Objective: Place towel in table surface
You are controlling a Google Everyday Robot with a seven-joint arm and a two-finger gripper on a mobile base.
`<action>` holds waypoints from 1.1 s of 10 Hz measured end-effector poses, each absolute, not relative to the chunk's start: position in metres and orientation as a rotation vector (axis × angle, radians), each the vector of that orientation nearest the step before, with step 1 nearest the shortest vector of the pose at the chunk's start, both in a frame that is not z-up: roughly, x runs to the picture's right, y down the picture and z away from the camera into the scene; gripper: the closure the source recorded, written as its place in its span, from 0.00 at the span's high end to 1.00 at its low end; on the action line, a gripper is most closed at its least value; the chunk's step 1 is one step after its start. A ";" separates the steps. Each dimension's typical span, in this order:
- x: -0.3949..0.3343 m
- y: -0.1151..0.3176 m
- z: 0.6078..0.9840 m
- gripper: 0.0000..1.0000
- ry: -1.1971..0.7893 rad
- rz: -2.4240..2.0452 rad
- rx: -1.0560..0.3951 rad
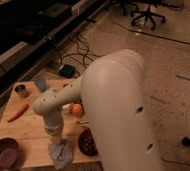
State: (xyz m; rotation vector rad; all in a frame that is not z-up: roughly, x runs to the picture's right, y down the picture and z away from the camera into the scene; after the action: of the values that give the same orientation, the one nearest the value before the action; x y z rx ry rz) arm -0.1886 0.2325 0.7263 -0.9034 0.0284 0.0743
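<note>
The white arm (pixel 113 100) reaches down over the wooden bench (pixel 30 131), with the pincer (pixel 57 142) low at the near edge. A bunched grey-blue towel (pixel 63 156) is right under the pincer, touching it, at the bench's front edge. Whether the pincer is spread or pinching the towel cannot be told. A purple bowl (pixel 3 152) is at the near left corner and a dark bowl (pixel 87 143) just right of the towel. Farther back lie a carrot (pixel 18 112), a can (pixel 21 90) and a blue cup (pixel 40 83).
</note>
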 end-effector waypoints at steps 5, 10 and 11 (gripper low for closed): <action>-0.167 0.122 0.723 0.00 0.038 0.107 -0.786; -0.207 0.031 0.657 0.00 -0.039 0.046 -0.671; -0.208 0.018 0.649 0.00 -0.048 0.042 -0.644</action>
State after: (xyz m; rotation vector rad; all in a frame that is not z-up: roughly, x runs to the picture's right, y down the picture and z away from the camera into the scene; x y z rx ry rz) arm -0.2081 0.0184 0.6491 -0.6438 -0.0477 0.0417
